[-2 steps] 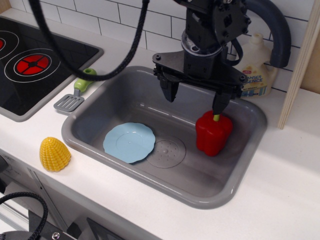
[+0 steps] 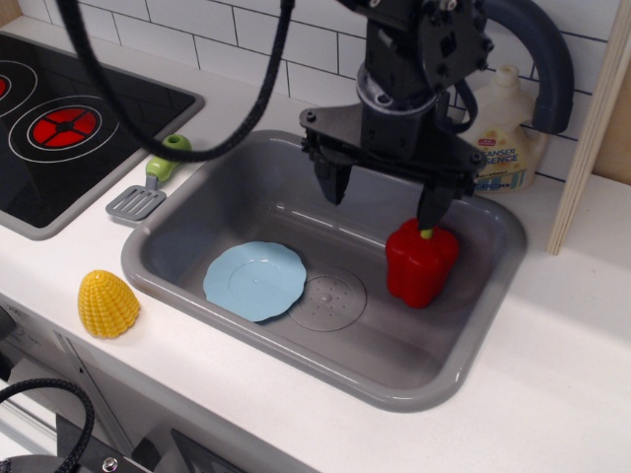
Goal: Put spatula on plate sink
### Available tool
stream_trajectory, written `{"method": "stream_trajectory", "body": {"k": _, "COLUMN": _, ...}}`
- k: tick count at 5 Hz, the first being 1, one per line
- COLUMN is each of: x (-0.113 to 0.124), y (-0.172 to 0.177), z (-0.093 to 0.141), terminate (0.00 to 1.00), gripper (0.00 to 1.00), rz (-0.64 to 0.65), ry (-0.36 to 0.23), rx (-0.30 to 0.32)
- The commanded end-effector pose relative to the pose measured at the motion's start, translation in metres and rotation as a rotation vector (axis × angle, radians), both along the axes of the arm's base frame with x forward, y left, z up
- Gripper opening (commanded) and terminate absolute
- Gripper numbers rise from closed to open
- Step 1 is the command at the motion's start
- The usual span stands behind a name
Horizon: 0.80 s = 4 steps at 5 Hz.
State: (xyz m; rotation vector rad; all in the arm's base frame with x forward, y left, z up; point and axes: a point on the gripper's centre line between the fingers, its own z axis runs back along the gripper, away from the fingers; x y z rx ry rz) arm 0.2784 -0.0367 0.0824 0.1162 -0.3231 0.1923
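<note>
Lime-handled spatula [image 2: 150, 182] lies far left of my pincer [image 2: 383, 195], outside the sink [image 2: 473, 345]; pincer, released and empty, has stayed still, so pickup is pending; plate [image 2: 255, 281] lower-left.

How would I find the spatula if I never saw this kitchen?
Find the grey sink, then look at the white counter by its upper left corner, next to the black stove. The spatula lies there, with a slotted grey blade and lime-green handle, unlike the yellow corn nearer the front.
</note>
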Motion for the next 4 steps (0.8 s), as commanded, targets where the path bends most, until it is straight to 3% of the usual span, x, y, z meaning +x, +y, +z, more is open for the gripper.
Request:
{"method": "stream_trajectory", "body": {"k": 1, "x": 0.002, "y": 0.075, "z": 0.022, "terminate": 0.0, "gripper": 1.0, "rz": -0.094, "ry": -0.052, "rx": 0.0}}
{"method": "stream_trajectory", "body": {"k": 2, "x": 0.005, "y": 0.114, "z": 0.025, "terminate": 0.0, "gripper": 1.0, "rz": -0.165, "ry": -0.042, "rx": 0.019}}
{"method": "stream_trajectory", "body": {"k": 3, "x": 0.007, "y": 0.142, "z": 0.022, "terminate": 0.0, "gripper": 1.0, "rz": -0.169, "ry": 0.014, "rx": 0.017}}
{"method": "stream_trajectory", "body": {"k": 4, "x": 0.011, "y": 0.166, "z": 0.017, "terminate": 0.0, "gripper": 1.0, "rz": -0.143, "ry": 0.023, "rx": 0.012}}
